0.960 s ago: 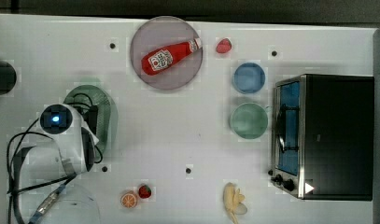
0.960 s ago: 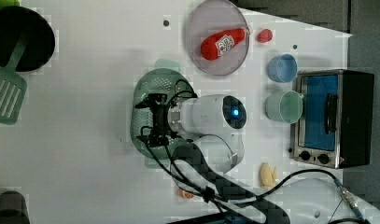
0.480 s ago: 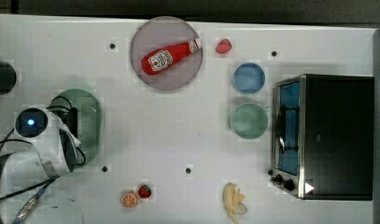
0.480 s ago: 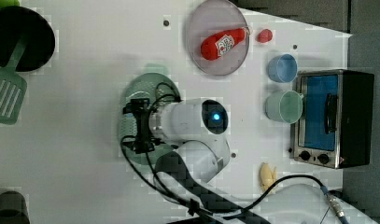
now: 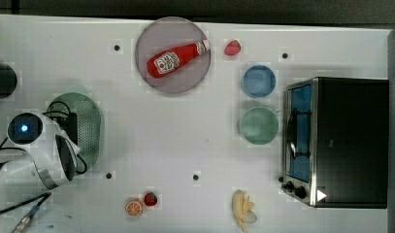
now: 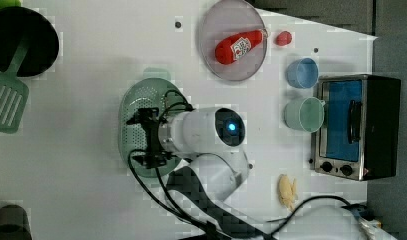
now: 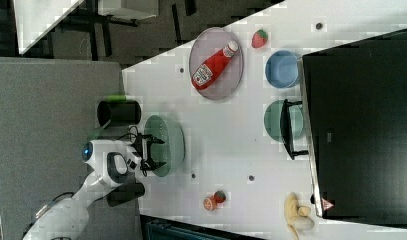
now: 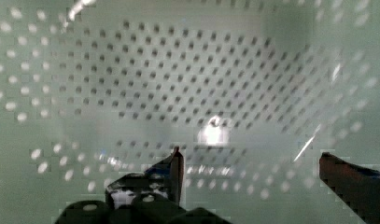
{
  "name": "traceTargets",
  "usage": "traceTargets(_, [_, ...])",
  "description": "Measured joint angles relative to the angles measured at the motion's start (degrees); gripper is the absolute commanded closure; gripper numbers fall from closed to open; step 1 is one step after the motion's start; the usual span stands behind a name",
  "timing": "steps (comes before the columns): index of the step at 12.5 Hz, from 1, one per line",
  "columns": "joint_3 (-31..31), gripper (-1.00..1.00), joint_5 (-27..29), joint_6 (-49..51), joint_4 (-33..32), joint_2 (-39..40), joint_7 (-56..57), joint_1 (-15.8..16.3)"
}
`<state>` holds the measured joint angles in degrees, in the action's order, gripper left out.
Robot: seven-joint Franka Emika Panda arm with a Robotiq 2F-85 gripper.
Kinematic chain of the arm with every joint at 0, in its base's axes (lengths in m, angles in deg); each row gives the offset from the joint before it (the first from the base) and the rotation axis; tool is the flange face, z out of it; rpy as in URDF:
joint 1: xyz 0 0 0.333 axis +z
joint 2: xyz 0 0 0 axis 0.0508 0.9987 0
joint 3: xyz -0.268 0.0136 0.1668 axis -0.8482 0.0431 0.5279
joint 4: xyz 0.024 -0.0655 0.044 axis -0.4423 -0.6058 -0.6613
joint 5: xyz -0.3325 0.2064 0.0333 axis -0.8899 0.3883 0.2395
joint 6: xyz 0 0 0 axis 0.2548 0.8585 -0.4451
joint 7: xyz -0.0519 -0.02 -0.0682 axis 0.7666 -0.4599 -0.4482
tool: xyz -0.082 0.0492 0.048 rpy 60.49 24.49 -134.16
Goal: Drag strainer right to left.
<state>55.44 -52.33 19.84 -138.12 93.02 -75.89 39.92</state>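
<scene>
- The strainer (image 5: 86, 127) is a pale green oval colander, its walls and floor dotted with rows of small holes — a small tab handle (image 6: 156, 74) juts from one end.
- It sits near the top view's left edge of the white table (image 5: 185, 136), well apart from the bowls.
- The gripper (image 8: 248, 163) hangs inside the basin, fingers spread wide, holding nothing.

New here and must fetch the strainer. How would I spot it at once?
Start at the toaster oven on the top view's right, then cross the white table to its far left. The strainer lies there under the arm: oval, pale green, hole-dotted, bigger than the round bowls.
</scene>
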Motion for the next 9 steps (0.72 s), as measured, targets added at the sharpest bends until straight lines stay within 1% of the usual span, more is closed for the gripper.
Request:
traceTargets(2, [-4.1, -1.00, -0.4, 7.4, -4.3, -7.7, 5.7, 0.8])
traceTargets(3, [-6.1, -1.00, -1.5, 13.3, -4.7, -12.1, 9.9, 0.6])
traceTargets(5, [-12.4, -1.00, -3.4, 20.1, -3.0, -20.0, 18.7, 1.0])
traceTargets(6, [-16.4, -1.00, -5.7, 22.2, -1.6, -23.9, 24.6, 1.3])
traceTargets(8, [-23.5, -1.00, -12.4, 23.6, 0.1, -32.2, 35.3, 0.9])
traceTargets(9, [-26.8, -1.00, -17.7, 25.9, 0.2, -36.9, 40.5, 0.4])
